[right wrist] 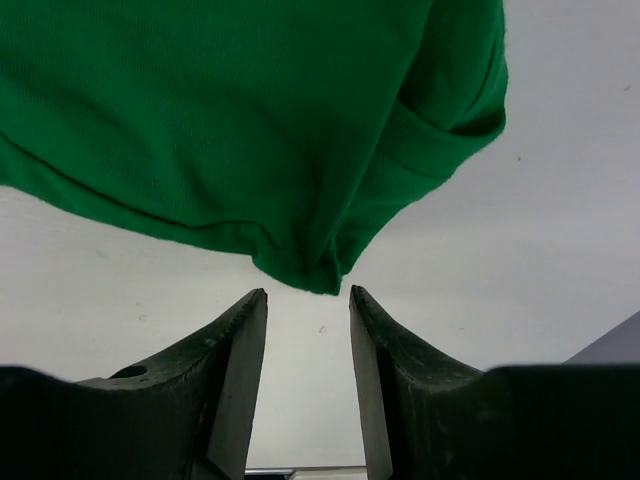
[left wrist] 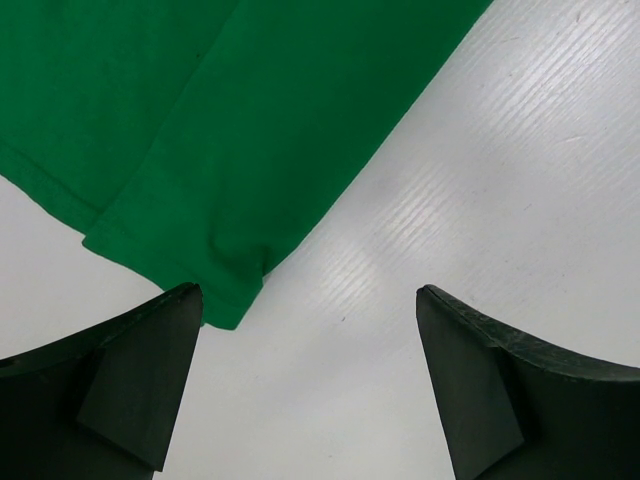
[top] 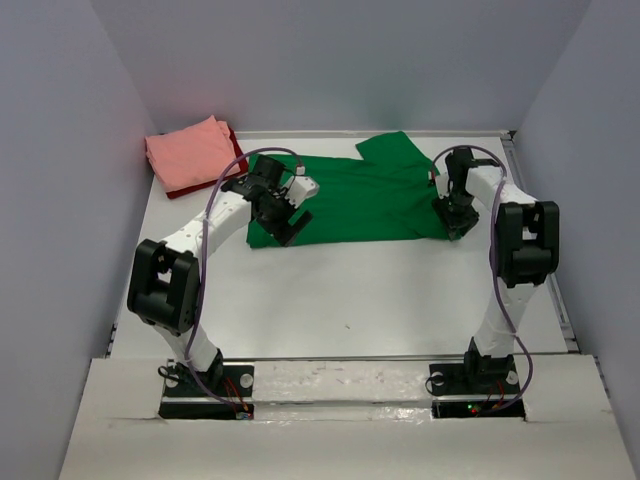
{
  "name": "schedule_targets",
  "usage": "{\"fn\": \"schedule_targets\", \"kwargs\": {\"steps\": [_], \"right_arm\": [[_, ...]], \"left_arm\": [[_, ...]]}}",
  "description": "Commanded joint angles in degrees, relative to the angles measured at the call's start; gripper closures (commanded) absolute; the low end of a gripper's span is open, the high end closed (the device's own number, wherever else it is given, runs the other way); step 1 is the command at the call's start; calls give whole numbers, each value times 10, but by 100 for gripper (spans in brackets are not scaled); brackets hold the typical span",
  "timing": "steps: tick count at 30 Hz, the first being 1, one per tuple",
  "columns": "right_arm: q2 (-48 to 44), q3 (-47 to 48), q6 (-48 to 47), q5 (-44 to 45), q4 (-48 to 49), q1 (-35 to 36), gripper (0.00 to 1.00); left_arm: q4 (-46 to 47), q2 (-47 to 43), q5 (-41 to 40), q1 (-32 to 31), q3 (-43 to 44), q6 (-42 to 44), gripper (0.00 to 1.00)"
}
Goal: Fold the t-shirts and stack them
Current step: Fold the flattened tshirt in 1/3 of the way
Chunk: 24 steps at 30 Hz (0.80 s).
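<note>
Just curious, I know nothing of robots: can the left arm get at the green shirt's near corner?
Probably yes: the left gripper hangs open just by the green t-shirt's corner, nothing lying between them.

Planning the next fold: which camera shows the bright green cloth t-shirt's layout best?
Top external: the whole bright green cloth t-shirt lies spread out there. The left wrist view shows only one hem corner beside the left gripper; the right wrist view only a bunched corner just ahead of the right gripper.

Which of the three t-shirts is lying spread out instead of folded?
The green t-shirt, flat across the middle of the table. The pink t-shirt lies folded in the far-left corner atop the dark red t-shirt.
</note>
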Motion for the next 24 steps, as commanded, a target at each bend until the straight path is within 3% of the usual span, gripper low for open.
{"fn": "schedule_targets", "kwargs": {"steps": [1, 10, 16, 21, 24], "right_arm": [[15, 36, 1, -4, 6, 0, 56], [40, 42, -2, -6, 19, 0, 62], [43, 44, -2, 3, 22, 0, 85], [40, 46, -8, 13, 22, 0, 98], [39, 47, -10, 31, 22, 0, 100]], "left_arm": [[-6, -17, -4, -4, -10, 6, 1], [-7, -18, -13, -8, -22, 7, 1], [-12, -22, -17, -11, -19, 5, 1], [-14, -21, -18, -16, -16, 5, 1], [-13, -18, -19, -18, -15, 4, 1]]}}
